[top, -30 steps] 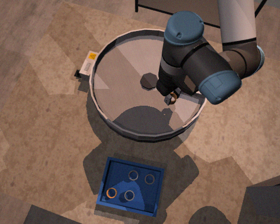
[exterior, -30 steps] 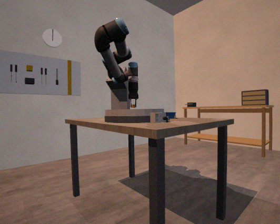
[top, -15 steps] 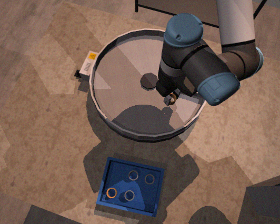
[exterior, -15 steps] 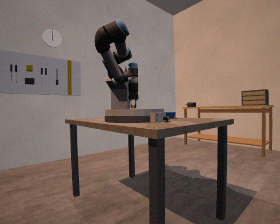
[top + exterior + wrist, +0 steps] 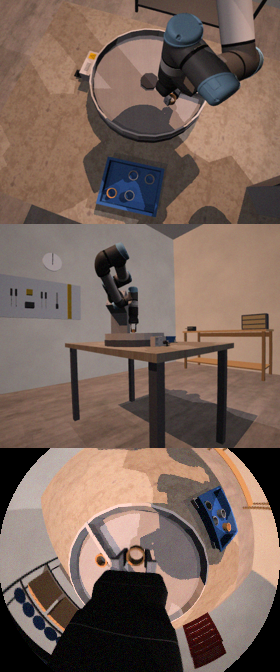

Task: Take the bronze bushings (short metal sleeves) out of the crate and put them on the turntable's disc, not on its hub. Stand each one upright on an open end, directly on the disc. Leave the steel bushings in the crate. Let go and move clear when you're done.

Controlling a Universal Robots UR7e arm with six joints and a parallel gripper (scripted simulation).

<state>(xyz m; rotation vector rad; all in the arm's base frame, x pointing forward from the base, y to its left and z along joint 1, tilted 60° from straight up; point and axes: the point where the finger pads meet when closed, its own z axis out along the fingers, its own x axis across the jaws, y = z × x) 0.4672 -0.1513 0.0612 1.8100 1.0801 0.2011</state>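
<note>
Top view: I count one bronze bushing [image 5: 107, 193] [image 5: 227, 527] and three steel bushings [image 5: 125, 195] [image 5: 208, 505] in the crate [image 5: 160, 190] [image 5: 228, 543], open ends up. My gripper [image 5: 171, 98] [image 5: 133, 328] [image 5: 136, 554] is clamped on another bronze one over the disc [image 5: 123, 68] [image 5: 182, 560].

Exterior: held bushing [image 5: 175, 98] [image 5: 133, 331] [image 5: 128, 555] at rim height, long axis vertical.

Wrist: I see a third bronze [image 5: 97, 560], upright on the disc.
</note>
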